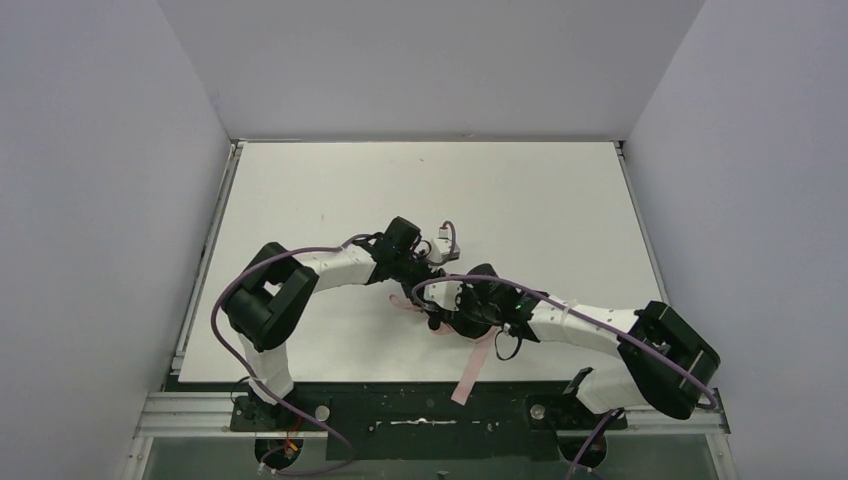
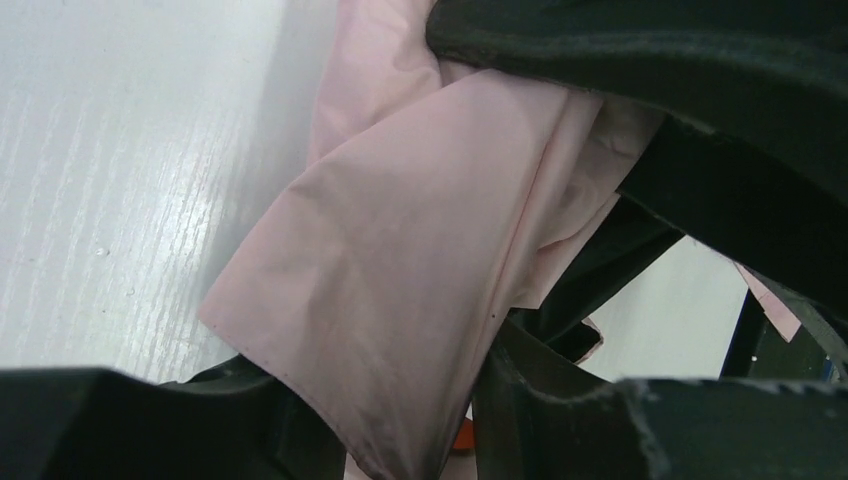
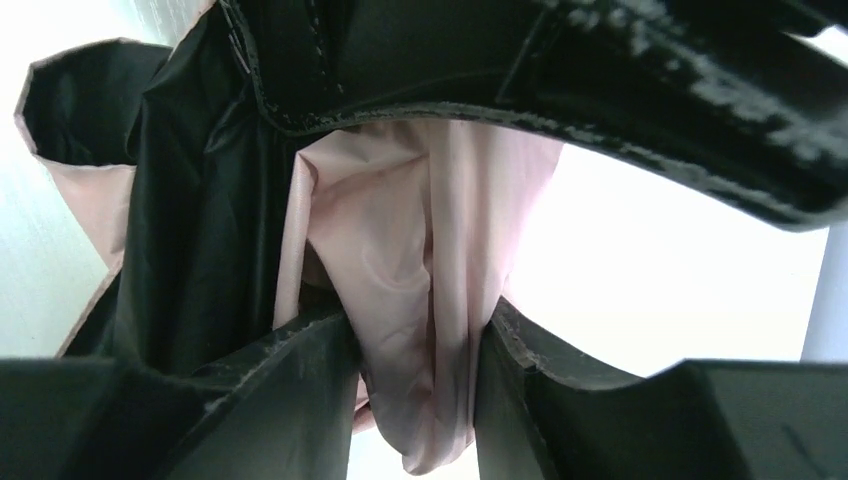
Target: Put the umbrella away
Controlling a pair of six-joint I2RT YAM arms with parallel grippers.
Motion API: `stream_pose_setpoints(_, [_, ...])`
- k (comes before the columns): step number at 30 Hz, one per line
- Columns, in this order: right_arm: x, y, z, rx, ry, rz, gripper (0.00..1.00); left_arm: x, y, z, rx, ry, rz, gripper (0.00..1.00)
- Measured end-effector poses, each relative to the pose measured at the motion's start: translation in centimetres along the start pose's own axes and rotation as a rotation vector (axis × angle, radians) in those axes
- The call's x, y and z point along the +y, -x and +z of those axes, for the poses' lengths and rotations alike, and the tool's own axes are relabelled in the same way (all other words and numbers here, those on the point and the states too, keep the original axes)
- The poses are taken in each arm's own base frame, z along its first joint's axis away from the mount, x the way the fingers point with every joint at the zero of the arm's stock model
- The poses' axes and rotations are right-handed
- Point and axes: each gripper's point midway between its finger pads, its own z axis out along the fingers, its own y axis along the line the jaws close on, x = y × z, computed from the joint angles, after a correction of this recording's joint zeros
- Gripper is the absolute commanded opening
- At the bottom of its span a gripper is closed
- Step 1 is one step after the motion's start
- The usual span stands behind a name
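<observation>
The umbrella [image 2: 400, 260] lies collapsed and bunched a little nearer the near edge than the middle of the tabletop [image 1: 560, 200], caught between the two arms where they meet; its long pink strap [image 1: 472, 372] trails from the bundle to the near edge, with the tip just over it.

The left hand [image 2: 405, 440] is clenched on a fold of the pale pink canopy [image 3: 400, 260], which fills the gap between its fingers [image 2: 130, 420]. The right hand [image 3: 420, 400] is opening around a hanging fold of pink cloth, with the black inner side of the canopy bunched to one side of it. In neither wrist view can the shaft or the handle be made out.

The main risk, judged from this, is that the left hand's grip is on loose cloth alone. If the hands draw apart or lift, the thin fabric may slide out of that grip, or strain at a seam or rib and tear. The ribs inside the bundle cannot be seen, so a twist could bend one or let the canopy spring open. The two hands sit very close together, so a small misjudged move could knock one against the other. The trailing strap could also snag at the near edge or on an arm.
</observation>
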Motion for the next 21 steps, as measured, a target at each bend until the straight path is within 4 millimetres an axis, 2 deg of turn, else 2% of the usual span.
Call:
stream_pose_setpoints(3, [-0.4, 0.3, -0.6, -0.011, -0.018, 0.032, 0.6, -0.1, 0.1, 0.1, 0.008, -0.003, -0.004, 0.0])
stream_pose_setpoints(5, [-1.0, 1.1, -1.6, -0.035, -0.038, 0.07, 0.64, 0.0, 0.1, 0.1, 0.014, 0.003, -0.01, 0.0])
stream_pose_setpoints(9, [-4.2, 4.0, -5.6, -0.121, -0.147, 0.249, 0.67, 0.1, 0.1, 0.1, 0.022, 0.009, -0.019, 0.0])
stream_pose_setpoints(11, [-6.1, 5.2, -8.1, -0.162, -0.22, 0.4, 0.67, 0.1, 0.1, 0.0, 0.022, 0.011, -0.027, 0.0])
stream_pose_setpoints(13, [-7.5, 5.7, -10.3, -0.184, -0.29, 0.58, 0.66, 0.3, 0.1, -0.1, 0.026, 0.014, -0.044, 0.0])
stream_pose_setpoints(15, [-8.2, 5.3, -12.1, -0.183, -0.357, 0.769, 0.66, 0.8, 0.3, -0.2, 0.026, 0.028, -0.069, 0.0])
stream_pose_setpoints(17, [-8.0, 3.8, -13.3, -0.142, -0.42, 0.978, 0.67, 1.5, 0.4, -0.5, 0.024, 0.053, -0.094, 0.0])
stream_pose_setpoints(21, [-5.2, -0.2, -14.0, 0.024, -0.508, 1.27, 0.65, 3.2, 0.6, -1.2, 0.013, 0.111, -0.155, 0.0])
